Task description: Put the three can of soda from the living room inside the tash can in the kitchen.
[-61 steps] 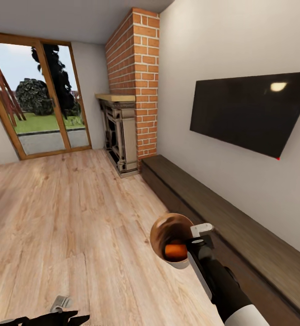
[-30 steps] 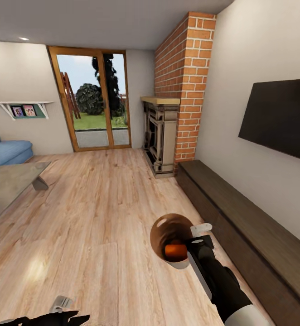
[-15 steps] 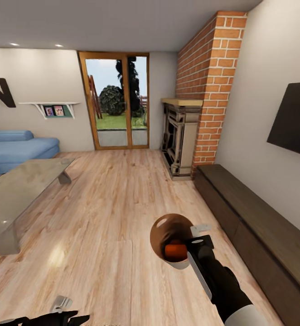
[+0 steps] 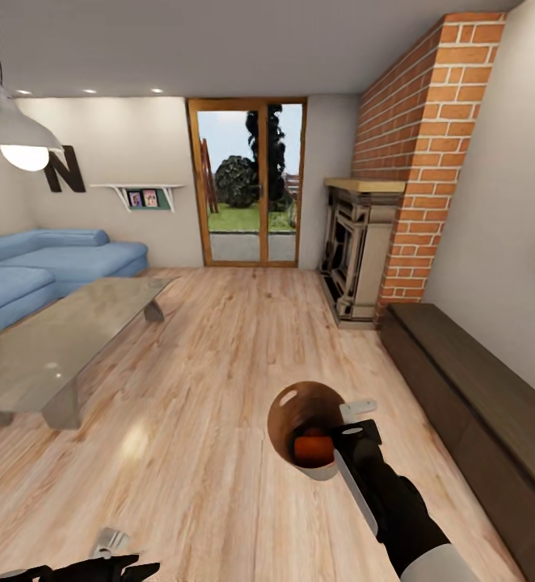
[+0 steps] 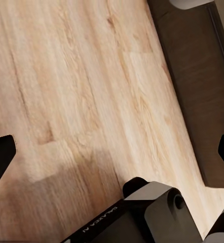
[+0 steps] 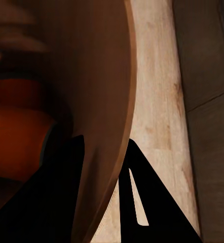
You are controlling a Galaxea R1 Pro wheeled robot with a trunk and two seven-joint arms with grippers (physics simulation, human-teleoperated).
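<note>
The right gripper (image 4: 350, 427) is clamped on the rim of the tash can (image 4: 304, 428), its two dark fingers (image 6: 142, 202) pinching the wall, one inside and one outside. The bin hangs tipped toward the camera over the plank floor (image 4: 211, 356) at about 5 o'clock in the head view, and an orange can of soda (image 4: 311, 447) lies inside on its tan-brown bottom. Arm, bin and can sit at the same spot in the picture as half a second ago.

The rest of the head view has slid rightward, so the camera has turned left. The blue sofa (image 4: 49, 271) and long grey table (image 4: 57, 343) now spread wide at 9 o'clock, a pendant lamp (image 4: 13, 137) has entered at 10 o'clock, and the brick column (image 4: 433, 153) has shifted to 2 o'clock.

The left gripper (image 5: 112, 152) hangs above bare floor, jaws wide apart and holding nothing; it also shows at 7 o'clock in the head view.
</note>
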